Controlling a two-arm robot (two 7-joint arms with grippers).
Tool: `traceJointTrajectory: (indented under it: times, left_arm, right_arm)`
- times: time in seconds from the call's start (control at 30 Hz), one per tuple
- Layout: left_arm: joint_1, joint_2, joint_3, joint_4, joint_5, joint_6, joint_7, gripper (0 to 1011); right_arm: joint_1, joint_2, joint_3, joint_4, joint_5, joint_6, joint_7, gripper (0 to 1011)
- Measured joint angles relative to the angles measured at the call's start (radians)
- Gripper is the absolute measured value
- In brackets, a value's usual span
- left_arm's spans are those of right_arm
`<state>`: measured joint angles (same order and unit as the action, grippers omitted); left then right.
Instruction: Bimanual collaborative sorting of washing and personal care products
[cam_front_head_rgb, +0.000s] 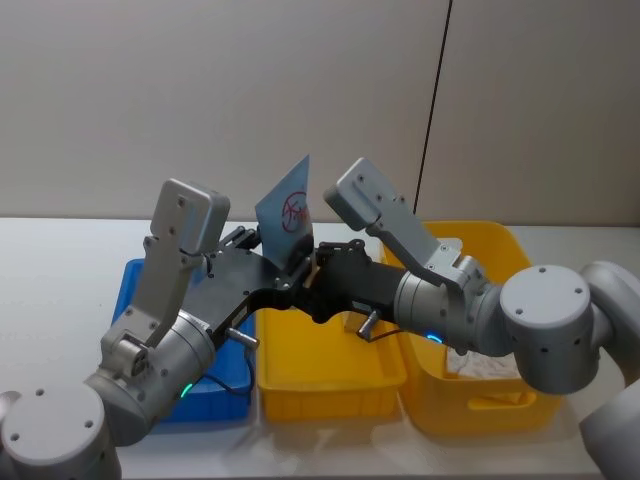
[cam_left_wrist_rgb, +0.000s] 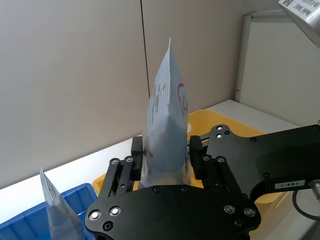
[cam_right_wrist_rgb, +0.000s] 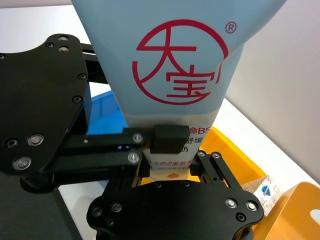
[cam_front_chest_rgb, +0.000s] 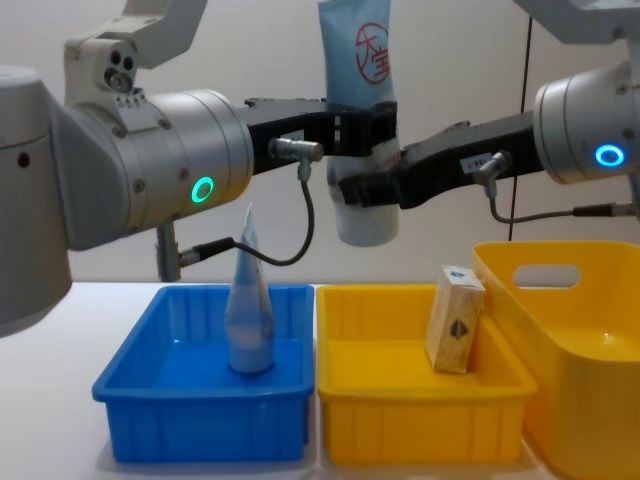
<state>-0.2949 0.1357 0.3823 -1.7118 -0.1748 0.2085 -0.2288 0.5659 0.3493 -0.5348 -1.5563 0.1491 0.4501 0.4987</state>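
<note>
Left gripper (cam_front_chest_rgb: 360, 130) and right gripper (cam_front_chest_rgb: 362, 188) both clamp the tube (cam_front_chest_rgb: 358, 60) above the trays' shared edge.

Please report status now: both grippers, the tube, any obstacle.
Left gripper and right gripper both shut on tube, upright in the air above the trays. Second tube stands in blue tray; carton in yellow tray. Nothing in the way.
</note>
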Motion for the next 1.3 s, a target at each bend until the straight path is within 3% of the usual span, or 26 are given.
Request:
traceJointTrajectory:
  times: [0.33, 0.57, 1.0, 1.3]
  left_arm:
    - [0.0, 0.0, -0.001, 0.0, 0.0, 0.0, 0.0, 813]
    - [0.0, 0.0, -0.001, 0.0, 0.0, 0.0, 0.0, 979]
    - [0.0, 0.0, -0.001, 0.0, 0.0, 0.0, 0.001, 1001]
    - [0.0, 0.0, -0.001, 0.0, 0.0, 0.001, 0.001, 1002]
  right_arm:
    - [-0.004, 0.002, 0.006, -0.003, 0.001, 0.0, -0.011, 317]
    - [-0.015, 0.01, 0.031, -0.01, 0.001, 0.007, -0.039, 278]
    - [-0.043, 0.037, 0.126, -0.03, 0.001, 0.042, -0.117, 230]
    - [-0.044, 0.055, 0.198, -0.029, 0.001, 0.113, -0.165, 225]
